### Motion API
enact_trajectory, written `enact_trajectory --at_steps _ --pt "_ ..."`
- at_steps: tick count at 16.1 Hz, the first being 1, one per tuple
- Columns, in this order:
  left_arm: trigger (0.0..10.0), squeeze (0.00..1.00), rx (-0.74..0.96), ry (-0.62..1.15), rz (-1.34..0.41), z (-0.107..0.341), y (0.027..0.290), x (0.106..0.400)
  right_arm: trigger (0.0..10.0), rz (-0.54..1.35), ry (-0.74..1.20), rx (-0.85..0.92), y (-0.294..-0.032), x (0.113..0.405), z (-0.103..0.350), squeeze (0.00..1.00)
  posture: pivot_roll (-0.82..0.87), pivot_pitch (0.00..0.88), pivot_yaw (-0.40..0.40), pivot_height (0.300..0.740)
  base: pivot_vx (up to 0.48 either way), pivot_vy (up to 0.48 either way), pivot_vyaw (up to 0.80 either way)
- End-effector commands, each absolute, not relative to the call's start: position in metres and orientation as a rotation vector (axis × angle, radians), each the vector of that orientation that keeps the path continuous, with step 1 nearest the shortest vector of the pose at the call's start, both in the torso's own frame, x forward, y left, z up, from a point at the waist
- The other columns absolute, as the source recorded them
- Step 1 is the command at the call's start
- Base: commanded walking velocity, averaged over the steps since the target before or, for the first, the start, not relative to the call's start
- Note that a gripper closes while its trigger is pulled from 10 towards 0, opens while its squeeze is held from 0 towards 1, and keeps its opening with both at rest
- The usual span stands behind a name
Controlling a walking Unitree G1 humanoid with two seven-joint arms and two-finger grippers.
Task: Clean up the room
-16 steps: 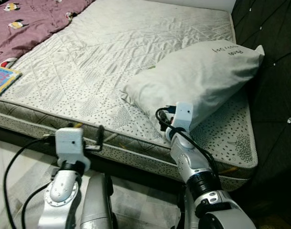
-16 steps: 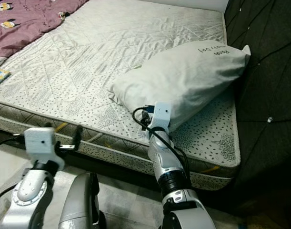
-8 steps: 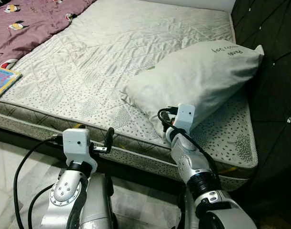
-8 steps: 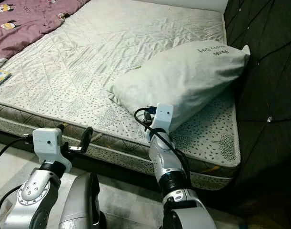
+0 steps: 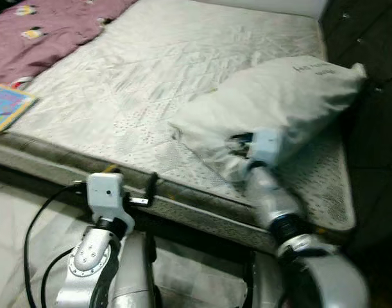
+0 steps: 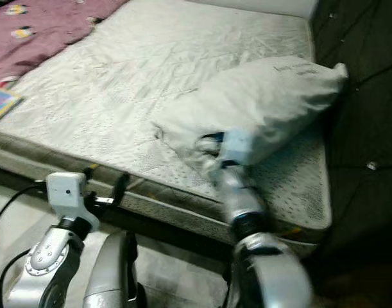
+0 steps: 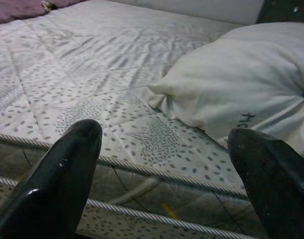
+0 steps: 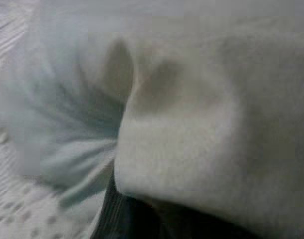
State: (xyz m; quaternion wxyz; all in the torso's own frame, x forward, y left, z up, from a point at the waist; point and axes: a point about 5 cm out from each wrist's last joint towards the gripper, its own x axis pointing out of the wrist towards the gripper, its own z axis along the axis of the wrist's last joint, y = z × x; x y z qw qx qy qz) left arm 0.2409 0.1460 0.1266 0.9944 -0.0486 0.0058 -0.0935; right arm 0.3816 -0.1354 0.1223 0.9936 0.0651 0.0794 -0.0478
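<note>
A pale grey pillow (image 5: 285,96) lies on the right side of the quilted mattress (image 5: 119,83), against the dark headboard (image 5: 375,147). My right gripper (image 5: 239,142) is pushed into the pillow's near corner and shut on it. In the right wrist view the pillow fabric (image 8: 191,139) bunches in folds over a dark finger (image 8: 117,219). My left gripper (image 7: 166,137) hangs open in front of the mattress's near edge with nothing between its fingers (image 7: 67,174). It is well short of the pillow.
A purple blanket (image 5: 48,25) covers the far left of the bed. A colourful book (image 5: 6,106) lies at the mattress's left edge. Pale floor (image 5: 22,224) runs below the bed's side, and the dark padded headboard closes the right.
The head camera has shifted and the picture is blurred. My right wrist has risen a little against the pillow's corner. The left arm has edged right, near the mattress edge.
</note>
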Motion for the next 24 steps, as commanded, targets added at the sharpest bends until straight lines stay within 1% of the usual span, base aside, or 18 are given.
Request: enact_trajectory --at_steps 1,2,3,5,6,8,10,11,14,16,18,20,22,24 --pt "10.0 0.0 -0.091 0.01 -0.206 0.128 0.145 0.24 0.0 -0.226 0.048 0.128 -0.172 0.39 0.15 0.0 0.09 0.063 -0.013 0.548 0.0 0.0 0.0" --pt "10.0 0.0 -0.086 0.01 -0.21 0.127 0.144 0.241 0.0 -0.295 0.021 0.108 -0.196 0.391 0.158 0.0 0.08 0.059 -0.008 0.548 0.0 0.0 0.0" --pt "10.0 0.0 -0.086 0.01 -0.21 0.127 0.143 0.241 0.0 -0.31 0.016 0.104 -0.201 0.391 0.159 0.0 0.08 0.059 -0.007 0.548 0.0 0.0 0.0" --pt "10.0 0.0 -0.08 0.006 -0.22 0.128 0.142 0.244 0.0 -0.399 -0.021 0.076 -0.232 0.388 0.168 0.0 0.08 0.056 0.0 0.548 0.0 0.0 0.0" --pt "10.0 0.0 -0.078 0.006 -0.221 0.128 0.142 0.244 0.0 -0.421 -0.032 0.066 -0.24 0.386 0.171 0.0 0.07 0.056 0.002 0.548 0.0 0.0 0.0" --pt "10.0 0.0 -0.07 0.004 -0.216 0.128 0.143 0.245 0.0 -0.482 -0.062 0.02 -0.264 0.382 0.181 0.0 0.07 0.056 0.002 0.548 0.0 0.0 0.0" --pt "10.0 0.0 -0.065 0.003 -0.21 0.128 0.144 0.246 0.0 -0.574 -0.09 -0.008 -0.299 0.374 0.196 0.0 0.07 0.055 0.002 0.548 0.0 0.0 0.0" --pt "10.0 0.0 -0.063 0.005 -0.208 0.127 0.144 0.246 0.0 -0.595 -0.098 -0.03 -0.311 0.371 0.2 0.0 0.07 0.055 0.002 0.548 0.0 0.0 0.0" --pt "10.0 0.0 -0.059 0.007 -0.203 0.126 0.142 0.248 0.0 -0.58 -0.089 -0.086 -0.323 0.362 0.197 0.0 0.05 0.056 -0.003 0.548 0.0 0.0 0.0" --pt "10.0 0.0 -0.062 0.011 -0.204 0.123 0.139 0.247 0.0 -0.577 -0.054 -0.115 -0.338 0.345 0.178 0.0 0.02 0.055 -0.006 0.548 0.0 0.0 0.0" --pt "10.0 0.0 -0.066 0.016 -0.206 0.121 0.138 0.247 0.0 -0.501 -0.071 -0.129 -0.329 0.332 0.162 0.0 0.01 0.054 -0.005 0.548 0.0 0.0 0.0" --pt "10.0 0.0 -0.068 0.019 -0.208 0.119 0.137 0.248 0.0 -0.39 -0.101 -0.136 -0.303 0.321 0.15 0.0 -0.01 0.055 -0.003 0.548 0.0 0.0 0.0" --pt "10.0 0.0 -0.07 0.018 -0.212 0.119 0.135 0.25 0.0 -0.351 -0.093 -0.122 -0.289 0.319 0.143 0.0 -0.01 0.056 -0.002 0.548 0.0 0.0 -0.25" --pt "10.0 0.0 -0.072 0.014 -0.216 0.119 0.133 0.251 0.0 -0.309 -0.083 -0.095 -0.273 0.319 0.142 0.0 -0.01 0.057 -0.006 0.548 0.0 0.0 -0.8"
